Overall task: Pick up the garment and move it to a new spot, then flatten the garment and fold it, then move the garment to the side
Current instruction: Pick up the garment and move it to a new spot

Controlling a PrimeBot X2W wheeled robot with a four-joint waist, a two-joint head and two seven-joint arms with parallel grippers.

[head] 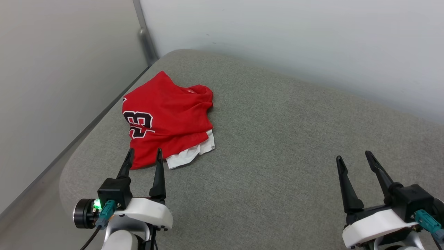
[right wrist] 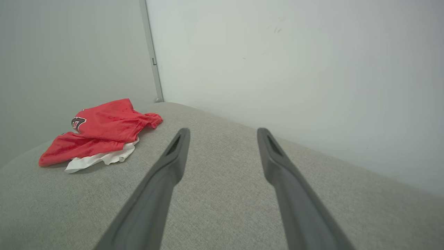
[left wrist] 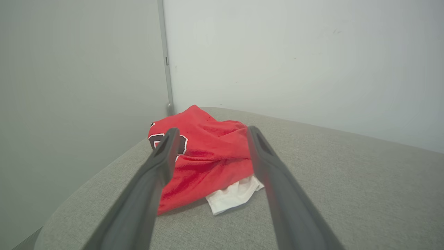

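A wide grey cushion [head: 284, 139] lies before me, and the garment [head: 170, 114], a crumpled red jersey numbered 23 with white fabric beneath, sits at the cushion's far left corner. My left gripper [head: 145, 152] hangs over the cushion's near left, my right gripper [head: 353, 156] over its near right, both spread wide, empty

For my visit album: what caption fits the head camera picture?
Crumpled red number-23 jersey on a grey cushion; left gripper open by its near edge, right gripper open, apart.
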